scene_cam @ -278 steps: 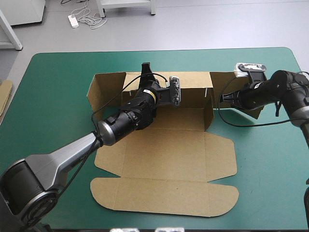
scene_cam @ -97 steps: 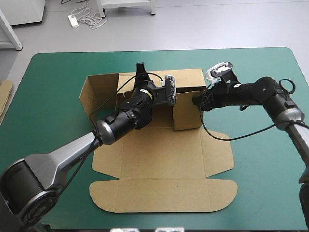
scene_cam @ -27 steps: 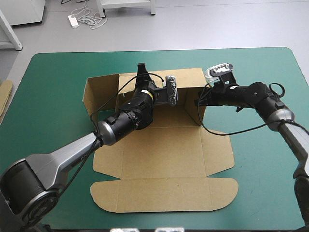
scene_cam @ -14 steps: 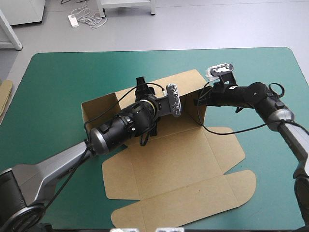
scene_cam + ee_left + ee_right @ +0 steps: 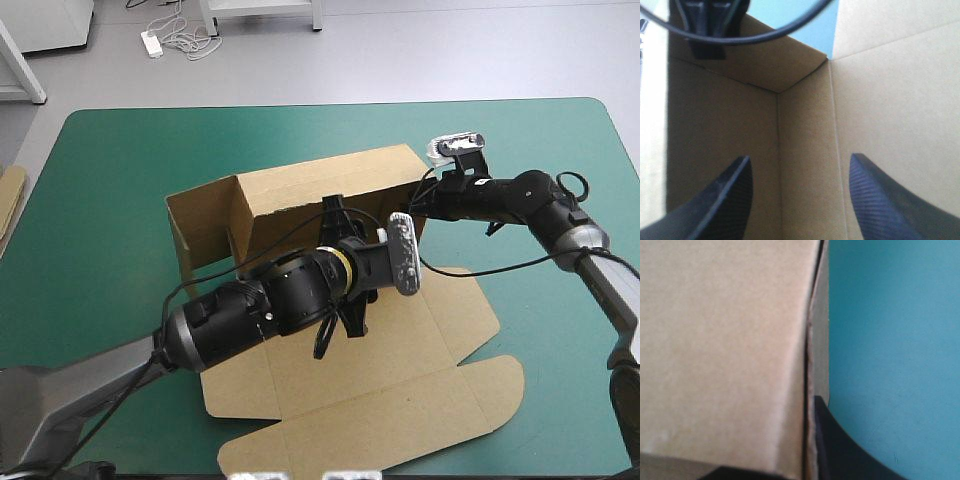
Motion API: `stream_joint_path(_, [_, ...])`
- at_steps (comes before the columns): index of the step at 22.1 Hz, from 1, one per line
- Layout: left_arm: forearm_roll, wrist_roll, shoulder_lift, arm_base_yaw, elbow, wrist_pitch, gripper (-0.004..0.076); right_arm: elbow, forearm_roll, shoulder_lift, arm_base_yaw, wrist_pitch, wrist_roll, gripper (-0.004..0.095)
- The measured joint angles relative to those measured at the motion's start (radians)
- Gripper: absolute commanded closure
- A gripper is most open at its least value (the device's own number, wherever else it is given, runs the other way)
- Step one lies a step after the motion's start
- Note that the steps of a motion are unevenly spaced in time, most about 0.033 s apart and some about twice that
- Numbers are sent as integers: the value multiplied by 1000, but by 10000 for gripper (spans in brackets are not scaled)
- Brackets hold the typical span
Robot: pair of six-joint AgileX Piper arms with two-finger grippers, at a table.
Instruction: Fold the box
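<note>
A sliver of spare board (image 5: 9, 200) pokes in at the left edge of the tabletop (image 5: 120, 150), well apart from the work. The box (image 5: 330, 185) sits mid-table and skewed. Its long axis runs from the left-near side to the right-far side. The left wall (image 5: 205, 225) and the back wall are up, while the floor and the lid (image 5: 400, 420) lie flat toward the near edge.

The left pincer (image 5: 799, 160) hangs high over the floor, released, its fingers wide apart with nothing between them. An inside corner (image 5: 785, 100) of the box lies straight ahead of it. Judging by the high view, this is the right-far corner.

The right pincer (image 5: 412, 208) is at that same corner from the outside, clenched on the box. In its wrist view the board's edge rises from between the fingers. One finger (image 5: 840, 440) lies on the teal-green side, and the other is probably hidden behind the board, though I can't make it out.

I'd say the coming move takes the left arm away from the box. The right arm is nearer this corner and already on it, pinning the wall upright. The left pincer faces it from above along the box's length, free to leave. A hard push from inside could skid the whole box further round, since only one end is held.
</note>
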Motion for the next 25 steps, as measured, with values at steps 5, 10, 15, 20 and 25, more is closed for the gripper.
stream_joint_path(5, [-126, -7, -59, 211, -153, -44, 307, 0, -5, 0, 2, 2, 8, 925])
stream_joint_path(10, [-269, -7, -65, 525, -339, -47, 310, 0, -8, 0, 2, -1, 18, 925])
stream_joint_path(15, [-378, -14, -68, 926, -375, 23, 319, 0, -24, 0, 2, -3, 25, 924])
stream_joint_path(20, [-572, -15, -63, 1312, -182, 20, 321, -74, -189, 2, 6, 52, 168, 924])
stream_joint_path(25, [-581, -15, -57, 1408, -11, -9, 321, -233, -402, 9, 7, 195, 347, 923])
